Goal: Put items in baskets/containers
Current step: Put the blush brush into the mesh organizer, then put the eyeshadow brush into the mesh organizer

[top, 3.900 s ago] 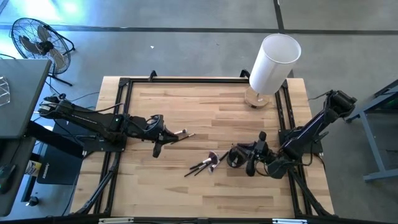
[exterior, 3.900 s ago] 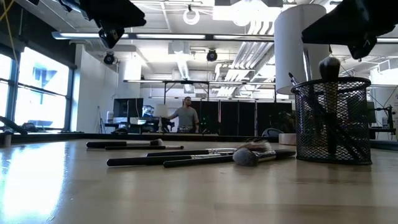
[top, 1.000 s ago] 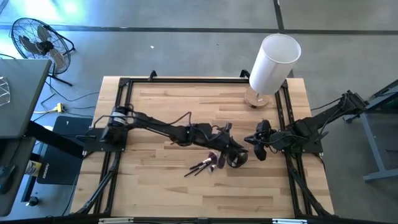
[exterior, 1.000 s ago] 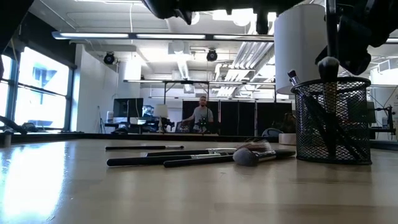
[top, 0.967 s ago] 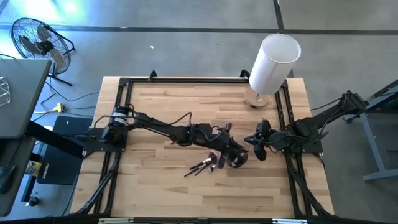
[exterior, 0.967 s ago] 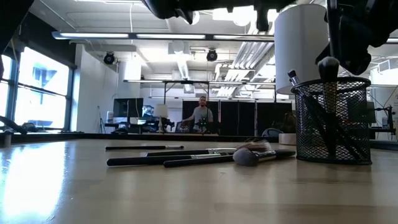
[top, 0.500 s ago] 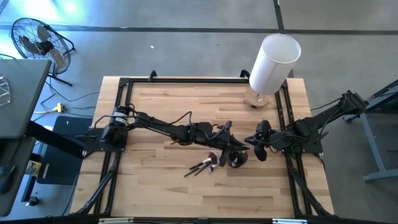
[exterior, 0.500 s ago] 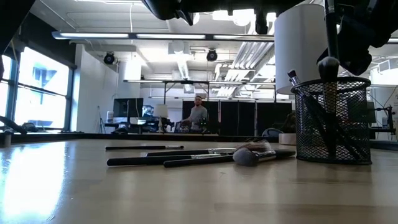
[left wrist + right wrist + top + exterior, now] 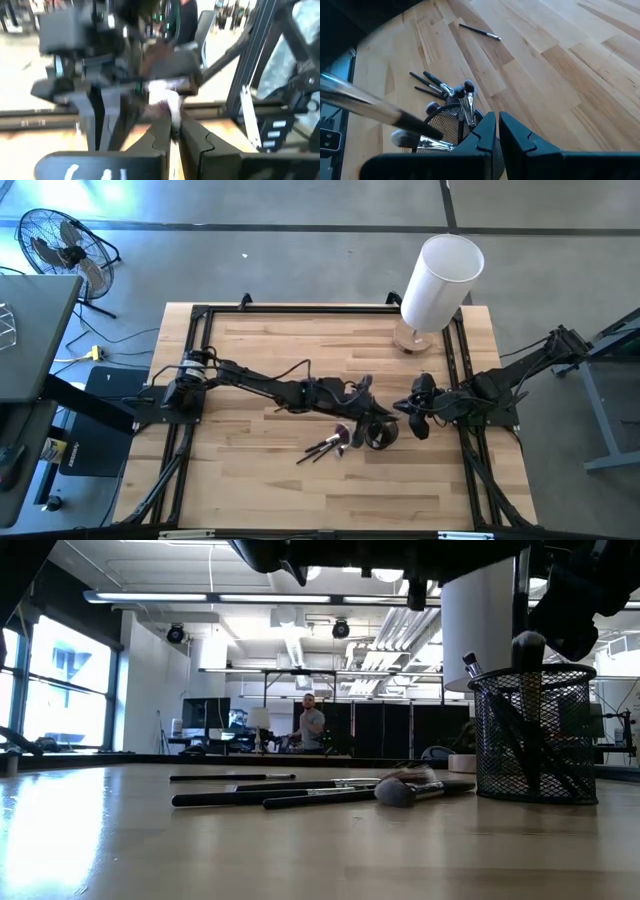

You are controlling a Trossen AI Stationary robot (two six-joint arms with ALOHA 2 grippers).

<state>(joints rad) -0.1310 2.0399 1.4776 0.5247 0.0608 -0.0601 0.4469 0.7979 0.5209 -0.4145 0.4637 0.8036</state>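
The black mesh cup (image 9: 381, 436) stands right of the table's middle with several brushes upright in it (image 9: 529, 645). My left gripper (image 9: 372, 418) reaches level from the left to just above the cup, shut on one brush (image 9: 521, 590). Five loose brushes (image 9: 325, 445) lie flat on the wood left of the cup. A fluffy one (image 9: 400, 790) lies next to the cup. Another (image 9: 480, 31) lies alone farther left. My right gripper (image 9: 408, 416) hangs shut just right of the cup (image 9: 445, 122), touching nothing. My left gripper (image 9: 172, 142) pinches the brush's shaft (image 9: 174, 131) between its two fingertips, the pale tip (image 9: 162, 97) standing above them. The fingers come level from the table's left and lie across the brush. The brush (image 9: 370, 107) is clear of the table, its dark lower end (image 9: 432, 132) at the cup's mouth.
A tall white cylinder (image 9: 440, 280) on a wooden base stands at the far right corner. A black frame (image 9: 200, 360) runs along the table's edges. A person (image 9: 310, 725) stands far off in the room behind. Bare wood lies at the near and far left.
My left gripper has tipped a little over the cup, and the held brush's shaft has swung slightly sideways above the cup's rim. The loose brushes and the cup have stayed where they were.
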